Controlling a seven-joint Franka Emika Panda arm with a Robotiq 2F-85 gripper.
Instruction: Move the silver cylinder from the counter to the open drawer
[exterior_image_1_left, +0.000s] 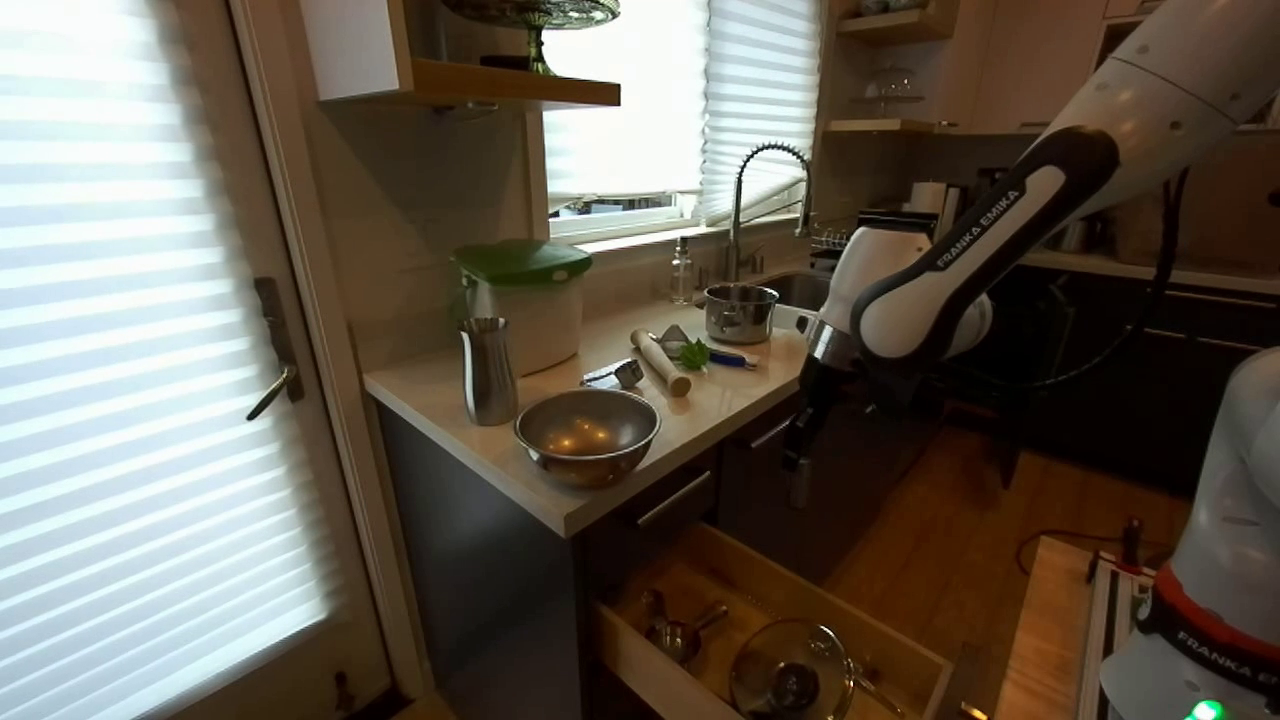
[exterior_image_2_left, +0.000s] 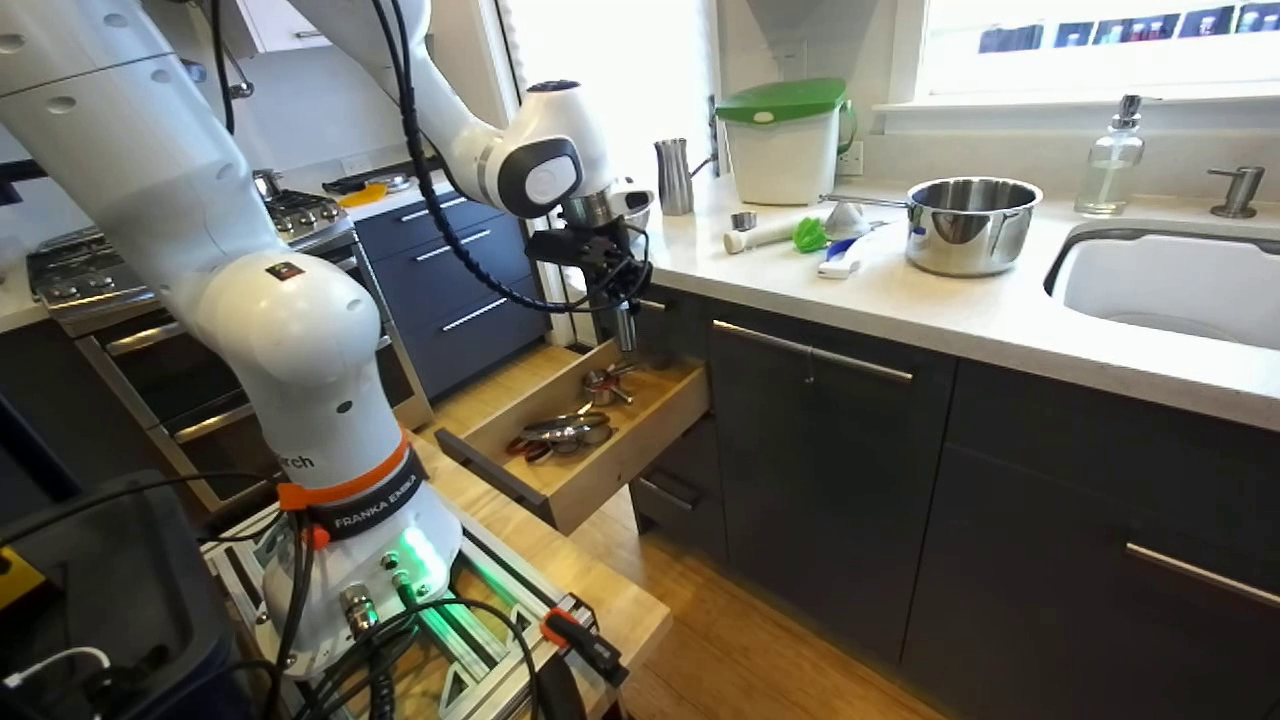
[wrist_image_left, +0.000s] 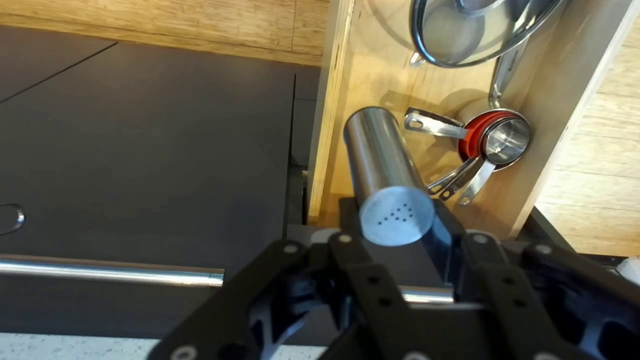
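Jaws: closed in on the silver cylinder (wrist_image_left: 380, 155), gripping it near the pale end with small holes; the contact itself is too dark to judge.
Cylinder: in the gripper (wrist_image_left: 398, 219), close to upright, lifted off the counter (exterior_image_2_left: 1000, 315) and, going by the wrist view, above the open drawer (exterior_image_2_left: 630, 455), not yet let go.
Left wall (wrist_image_left: 331, 115): just beside the cylinder in the wrist view; a drift left while lowering could catch the rim and twist the metal in the grip.
Measuring cups (wrist_image_left: 505, 140): to the right, one cup's handle reaching close; coming down too far that way could topple the cylinder.
Glass lid (wrist_image_left: 455, 40): toward the far end; a release from too high could send the cylinder (smooth and round, so likely to roll) into it.
Cabinet handle (wrist_image_left: 427, 296): on the near side; descending tight against the cabinet front (wrist_image_left: 175, 165) could knock the gripper on it.
Mixing bowl (exterior_image_1_left: 588, 437): near the counter's edge in an exterior view; a wide swing might nudge it.
Open room: a narrow strip of bare drawer wood between left wall and cups; straight down looks safest.
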